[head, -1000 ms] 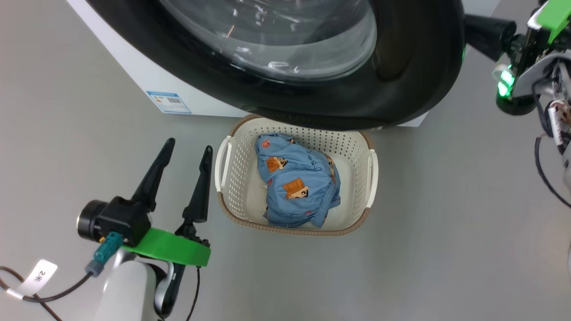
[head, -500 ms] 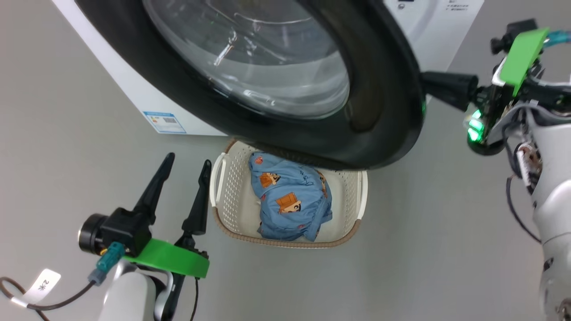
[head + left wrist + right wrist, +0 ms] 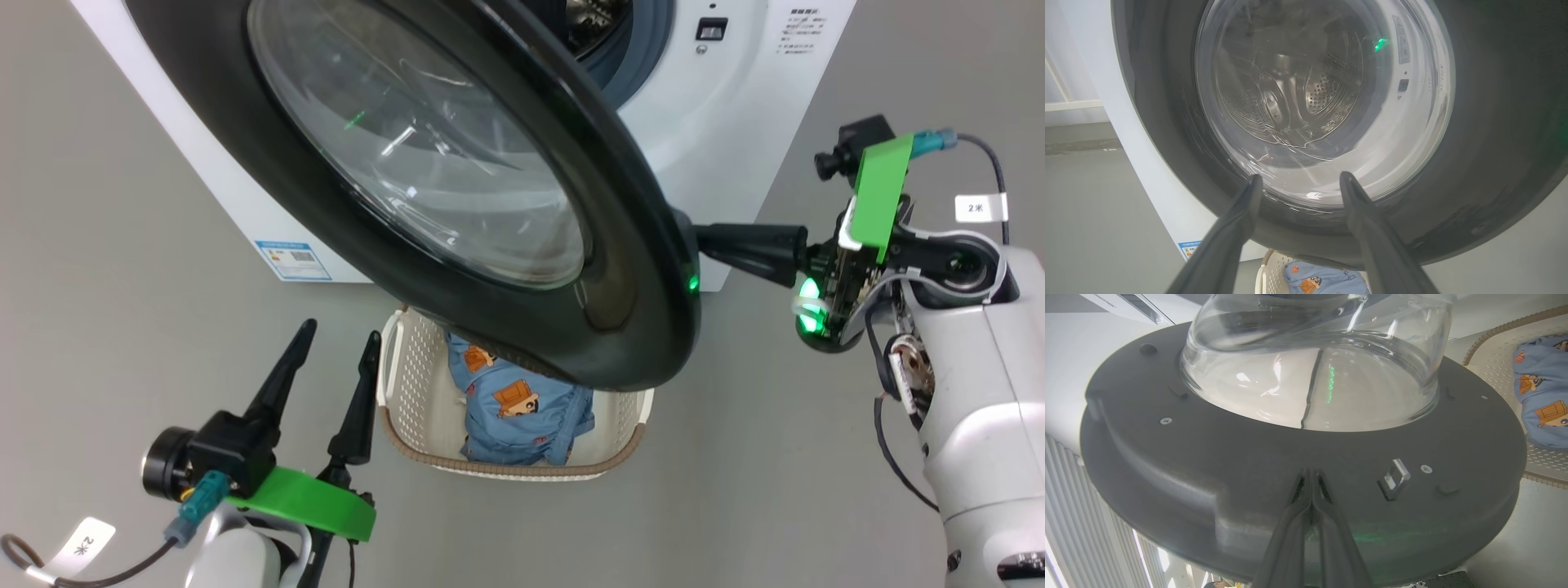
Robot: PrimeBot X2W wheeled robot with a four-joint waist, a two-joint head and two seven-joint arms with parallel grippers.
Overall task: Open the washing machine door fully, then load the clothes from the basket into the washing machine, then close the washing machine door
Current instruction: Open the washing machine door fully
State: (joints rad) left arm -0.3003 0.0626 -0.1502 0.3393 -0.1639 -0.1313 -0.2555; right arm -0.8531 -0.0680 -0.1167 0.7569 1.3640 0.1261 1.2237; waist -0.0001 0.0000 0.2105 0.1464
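Two jobs: our right hand [image 3: 1310,475], fingers together, braced against the part-open washing machine door [image 3: 424,163] to swing it; our left hand [image 3: 341,331] hovered spread beside the basket [image 3: 506,471], clothes [image 3: 514,408] inside, ready to grab.

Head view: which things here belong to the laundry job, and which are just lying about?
Job: washing machine, its door, basket, clothes, shut right gripper at the door's edge, open left gripper.
Not the job: grey floor, cable tag on the right arm.
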